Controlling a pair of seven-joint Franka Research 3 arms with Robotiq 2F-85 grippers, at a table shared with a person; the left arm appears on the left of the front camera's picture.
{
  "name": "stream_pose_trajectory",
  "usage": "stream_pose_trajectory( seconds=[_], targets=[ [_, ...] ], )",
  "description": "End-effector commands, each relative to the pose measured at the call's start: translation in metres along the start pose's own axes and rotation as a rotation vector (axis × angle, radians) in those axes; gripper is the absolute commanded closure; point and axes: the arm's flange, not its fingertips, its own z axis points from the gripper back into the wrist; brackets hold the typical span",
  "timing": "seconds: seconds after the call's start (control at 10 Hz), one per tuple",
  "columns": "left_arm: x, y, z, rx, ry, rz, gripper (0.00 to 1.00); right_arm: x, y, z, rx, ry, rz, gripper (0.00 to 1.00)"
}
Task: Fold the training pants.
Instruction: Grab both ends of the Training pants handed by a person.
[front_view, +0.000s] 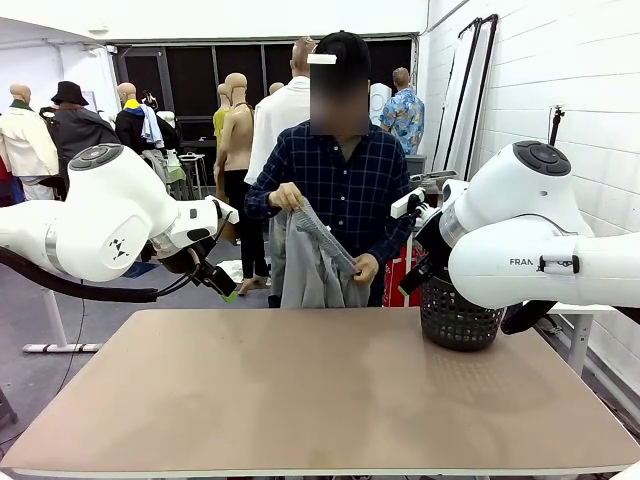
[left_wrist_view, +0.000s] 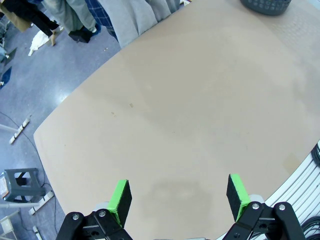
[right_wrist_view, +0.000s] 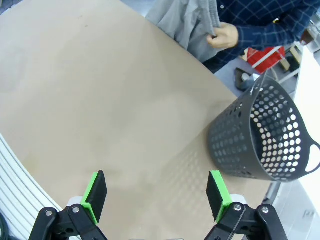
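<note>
Grey soft jersey training pants (front_view: 315, 272) hung from a person's hands (front_view: 288, 197) beyond the tan table (front_view: 300, 400) while both jaws stood open.

Right fingers (right_wrist_view: 96, 192): spread wide, green pads facing each other, above the table (right_wrist_view: 90, 100).
Basket (right_wrist_view: 240, 150): dark, perforated, standing on the table near its edge.
Pants (right_wrist_view: 187, 22): grey, bunched at the table's far edge, gripped by a person's hand (right_wrist_view: 225, 36).
Sleeve (right_wrist_view: 270, 27): dark blue check.
</note>
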Motion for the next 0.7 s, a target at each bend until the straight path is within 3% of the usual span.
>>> stream_pose_trajectory(
  seconds=[0.0,0.6],
  targets=[
    [-0.0007,-0.0003,-0.0003,-0.003,0.003,-0.011,0.00,0.0000,0.0000,-0.0003,-0.002,0.001,0.003,0.00],
    [-0.0007,-0.0003,-0.0003,-0.003,0.003,-0.011,0.00,0.0000,0.0000,-0.0003,-0.002,0.001,0.003,0.00]
  ],
)
